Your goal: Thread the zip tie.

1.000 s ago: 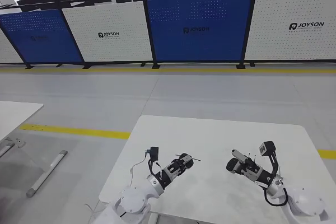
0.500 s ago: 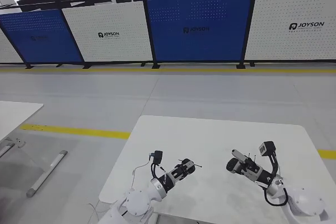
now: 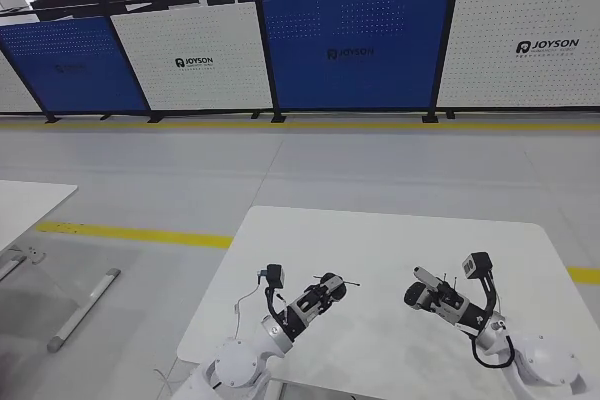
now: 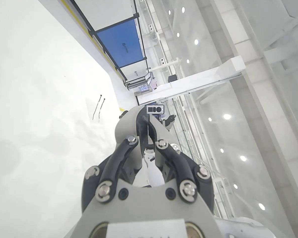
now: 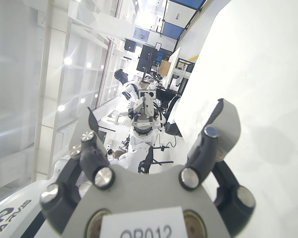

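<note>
The left gripper (image 4: 148, 121) is closed, its pads pinching the zip tie (image 3: 349, 286), which the left wrist view shows edge-on as a thin dark strip between them. A short free end of the tie projects past the fingertips. In the top view its long axis runs roughly level across the table (image 3: 380, 240), and the free end points toward the right gripper (image 5: 155, 107). The left arm rises from the near table edge and slants inward, holding its gripper well above the surface. The right arm mirrors this pose from the opposite side, so the two grippers face each other with a clear gap between them. The right gripper is spread wide and holds nothing; the right wrist view shows the left gripper framed between its fingers, farther off. Two spare ties (image 4: 99, 106) lie flat on the table beyond the left gripper, side by side and nearly parallel, with their heads at the same end.
</note>
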`<state>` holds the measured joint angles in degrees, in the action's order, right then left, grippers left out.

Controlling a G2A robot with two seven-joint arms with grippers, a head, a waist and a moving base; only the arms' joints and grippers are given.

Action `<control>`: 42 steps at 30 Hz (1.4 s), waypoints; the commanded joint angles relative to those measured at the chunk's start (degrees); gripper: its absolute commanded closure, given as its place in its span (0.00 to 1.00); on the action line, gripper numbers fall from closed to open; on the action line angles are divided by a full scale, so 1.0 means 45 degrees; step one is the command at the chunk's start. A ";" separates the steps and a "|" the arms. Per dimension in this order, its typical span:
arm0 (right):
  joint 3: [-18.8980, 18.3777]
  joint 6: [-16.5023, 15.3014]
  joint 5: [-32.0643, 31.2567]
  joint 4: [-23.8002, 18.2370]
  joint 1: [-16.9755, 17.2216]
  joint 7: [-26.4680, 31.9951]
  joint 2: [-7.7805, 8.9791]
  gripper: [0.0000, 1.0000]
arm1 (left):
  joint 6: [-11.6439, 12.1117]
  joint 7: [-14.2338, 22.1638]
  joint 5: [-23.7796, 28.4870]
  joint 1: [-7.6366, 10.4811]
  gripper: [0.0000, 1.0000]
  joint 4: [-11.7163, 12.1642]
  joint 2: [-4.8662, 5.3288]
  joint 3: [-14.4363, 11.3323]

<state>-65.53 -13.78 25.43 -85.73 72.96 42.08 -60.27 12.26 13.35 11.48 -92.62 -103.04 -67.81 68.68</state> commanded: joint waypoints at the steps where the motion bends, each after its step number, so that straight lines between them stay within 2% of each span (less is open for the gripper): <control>1: 0.0000 0.0000 0.0000 0.0000 0.0000 0.0000 0.0000 0.00 | 0.0000 0.0001 0.0001 0.0000 1.00 0.0000 0.0000 0.0000; 7: 0.0000 0.0000 0.0000 0.0000 0.0000 0.0000 0.0000 0.00 | 0.0001 0.0001 0.0022 0.0004 1.00 -0.0005 -0.0003 -0.0013; 11: 0.0000 0.0000 0.0000 0.0000 0.0000 0.0000 0.0000 0.00 | 0.0563 0.0586 0.1278 -0.0059 1.00 -0.0152 -0.0013 0.0014; 13: 0.0000 0.0000 0.0000 0.0000 0.0000 0.0000 0.0000 0.00 | 0.0668 0.0501 0.1599 -0.0127 1.00 -0.0191 -0.0006 0.0172; 27: 0.0000 0.0000 0.0000 0.0000 0.0000 0.0000 0.0000 0.00 | 0.0668 0.0501 0.1599 -0.0127 1.00 -0.0191 -0.0006 0.0172; 32: 0.0000 0.0000 0.0000 0.0000 0.0000 0.0000 0.0000 0.00 | 0.0112 0.0249 0.0457 0.0106 1.00 0.0183 -0.0021 -0.0176; 35: 0.0000 0.0000 0.0000 0.0000 0.0000 0.0000 0.0000 0.00 | -0.0096 0.0227 0.0485 0.0182 1.00 0.0355 -0.0036 -0.0290; 42: 0.0000 0.0000 0.0000 0.0000 0.0000 0.0000 0.0000 0.00 | -0.0096 0.0227 0.0485 0.0182 1.00 0.0355 -0.0036 -0.0290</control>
<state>-65.53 -13.78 25.43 -85.73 72.96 42.08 -60.27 11.83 14.37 13.67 -91.80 -101.44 -67.98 67.37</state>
